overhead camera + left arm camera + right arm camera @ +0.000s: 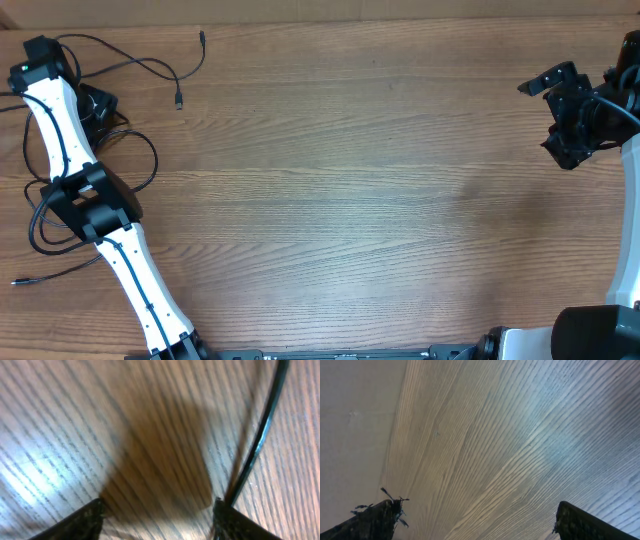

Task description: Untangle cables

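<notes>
Several thin black cables (pixel 150 66) lie spread around my left arm at the table's far left. One strand ends in a small plug (pixel 179 100). Other loops (pixel 40 215) sit lower down, beside the arm's elbow. My left gripper (pixel 97 108) hangs low over the wood among them. In the left wrist view my left gripper (pixel 160 505) is open with only bare wood in the gap, and one cable (pixel 260 435) runs down to the tip of the right finger (pixel 240 522). My right gripper (pixel 560 112) is raised at the far right, wide open and holding nothing (pixel 480 510).
The wooden table (pixel 350 200) stretches between the two arms. A loose cable end (pixel 15 282) lies near the left edge. The table's pale far edge shows in the right wrist view (pixel 355 420).
</notes>
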Tool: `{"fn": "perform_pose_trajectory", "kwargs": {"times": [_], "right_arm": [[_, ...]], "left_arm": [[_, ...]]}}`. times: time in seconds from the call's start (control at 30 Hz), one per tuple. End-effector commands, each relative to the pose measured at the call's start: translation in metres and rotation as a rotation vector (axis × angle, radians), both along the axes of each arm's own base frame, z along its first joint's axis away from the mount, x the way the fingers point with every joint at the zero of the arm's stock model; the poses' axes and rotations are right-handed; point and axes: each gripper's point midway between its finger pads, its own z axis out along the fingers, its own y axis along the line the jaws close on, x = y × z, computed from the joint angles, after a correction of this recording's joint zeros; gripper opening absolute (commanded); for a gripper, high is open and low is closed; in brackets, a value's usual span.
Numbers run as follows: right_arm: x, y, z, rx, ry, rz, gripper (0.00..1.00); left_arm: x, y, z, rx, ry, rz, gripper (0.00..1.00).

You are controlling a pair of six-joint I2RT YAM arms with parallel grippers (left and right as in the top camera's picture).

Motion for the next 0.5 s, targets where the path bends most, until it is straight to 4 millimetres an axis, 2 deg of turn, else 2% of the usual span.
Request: {"fn": "perform_pose_trajectory", "kwargs": {"times": [0.0, 0.07, 0.13, 0.2, 0.23, 0.4, 0.47], "right_arm": [[0.0, 0.002, 0.002, -0.001, -0.009, 0.01, 1.0], [0.0, 0.002, 0.002, -0.001, -0.009, 0.01, 1.0], [0.0, 0.002, 0.002, -0.001, -0.009, 0.01, 1.0], [0.001, 0.002, 0.002, -0.001, -0.01, 0.01, 1.0], [0.001, 0.002, 0.002, -0.001, -0.011, 0.01, 1.0], [0.003, 0.002, 0.003, -0.004, -0.02, 0.01, 1.0], [0.003, 0.002, 0.004, -0.005, -0.022, 0.01, 1.0]], "left_arm": [[-0.01, -0.013, -0.051, -0.063, 0.075, 0.003, 0.39], [-0.004, -0.014, -0.056, -0.074, 0.052, -0.001, 0.28], [0.004, -0.016, -0.059, -0.084, 0.018, -0.025, 0.22], [0.023, -0.02, -0.057, -0.107, -0.066, -0.073, 0.07], [0.032, -0.024, -0.055, -0.114, -0.104, -0.104, 0.04], [0.08, -0.054, -0.036, -0.18, -0.323, -0.303, 0.05], [0.091, -0.064, -0.029, -0.194, -0.377, -0.354, 0.05]]}}
